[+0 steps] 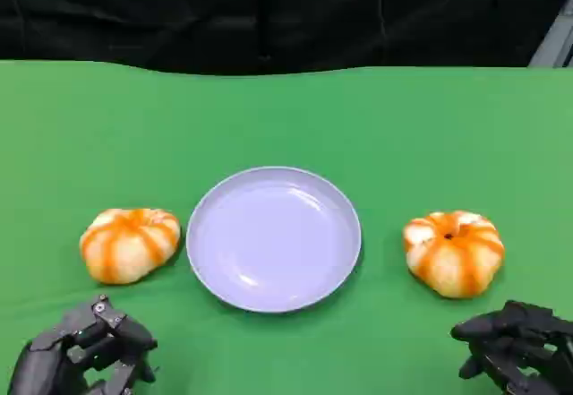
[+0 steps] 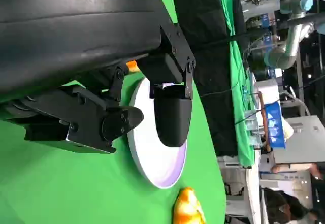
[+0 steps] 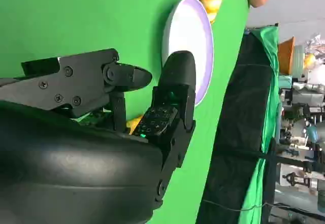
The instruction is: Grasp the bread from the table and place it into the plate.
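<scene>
A round, pale lavender plate sat bare in the middle of the green tablecloth. Two orange-striped, pumpkin-shaped bread buns lay on the cloth beside it: the left bun close to its rim, the right bun a little apart. The left hand and right hand hung at the near edge, fingers apart, holding nothing.

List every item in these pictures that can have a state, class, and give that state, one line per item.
Plate: upright on the green table, holding nothing.
Left bread: on the table beside the plate, not held.
Right bread: on the table on the plate's other side, not held.
Left hand: open, holding nothing, short of the left bread.
Right hand: open, holding nothing, short of the right bread.
</scene>
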Motion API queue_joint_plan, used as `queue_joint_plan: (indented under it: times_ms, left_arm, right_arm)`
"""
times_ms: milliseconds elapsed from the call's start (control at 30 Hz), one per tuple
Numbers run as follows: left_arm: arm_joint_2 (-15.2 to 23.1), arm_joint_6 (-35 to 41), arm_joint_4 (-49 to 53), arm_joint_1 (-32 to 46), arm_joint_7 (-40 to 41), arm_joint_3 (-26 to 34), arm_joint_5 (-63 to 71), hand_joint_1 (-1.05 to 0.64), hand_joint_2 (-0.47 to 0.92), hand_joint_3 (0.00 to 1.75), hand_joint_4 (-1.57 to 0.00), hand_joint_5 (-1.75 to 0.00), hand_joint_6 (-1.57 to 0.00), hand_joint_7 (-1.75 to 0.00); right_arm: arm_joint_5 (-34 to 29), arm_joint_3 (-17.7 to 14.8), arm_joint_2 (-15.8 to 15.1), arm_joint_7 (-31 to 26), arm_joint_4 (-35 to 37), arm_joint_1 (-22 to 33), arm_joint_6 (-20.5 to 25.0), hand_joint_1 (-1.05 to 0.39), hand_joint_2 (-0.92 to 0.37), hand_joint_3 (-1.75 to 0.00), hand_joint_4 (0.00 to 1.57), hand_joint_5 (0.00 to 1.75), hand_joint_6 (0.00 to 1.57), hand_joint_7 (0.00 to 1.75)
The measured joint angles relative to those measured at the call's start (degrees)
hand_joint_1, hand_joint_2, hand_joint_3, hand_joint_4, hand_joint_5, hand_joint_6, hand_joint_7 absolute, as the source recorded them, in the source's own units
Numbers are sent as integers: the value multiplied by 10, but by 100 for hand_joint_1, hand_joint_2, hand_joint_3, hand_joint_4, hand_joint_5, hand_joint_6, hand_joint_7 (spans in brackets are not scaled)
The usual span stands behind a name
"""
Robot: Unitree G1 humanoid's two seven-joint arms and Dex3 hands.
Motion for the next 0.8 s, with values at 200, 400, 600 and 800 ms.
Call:
queue_joint_plan:
  times_ms: [200,400,600,800]
  left_arm:
    - [0,0,1,-2,0,0,0,19,86,66,-80,-162,-78,-133]
    - [0,0,2,-2,0,0,6,18,86,66,-80,-162,-78,-133]
    - [0,-1,2,-2,0,0,5,18,87,66,-78,-161,-77,-131]
    - [-2,-8,3,-2,-9,0,-10,2,91,34,-66,-136,-71,-101]
  right_arm:
    - [-2,-2,0,-1,23,-8,-5,-2,-92,-38,73,131,97,57]
    - [1,-5,1,1,33,-10,-11,-2,-92,-38,73,132,98,57]
    - [3,-6,0,4,34,-10,-13,-1,-92,-39,73,132,97,57]
    - [15,-9,0,16,36,-6,-21,0,-92,-40,73,133,97,57]
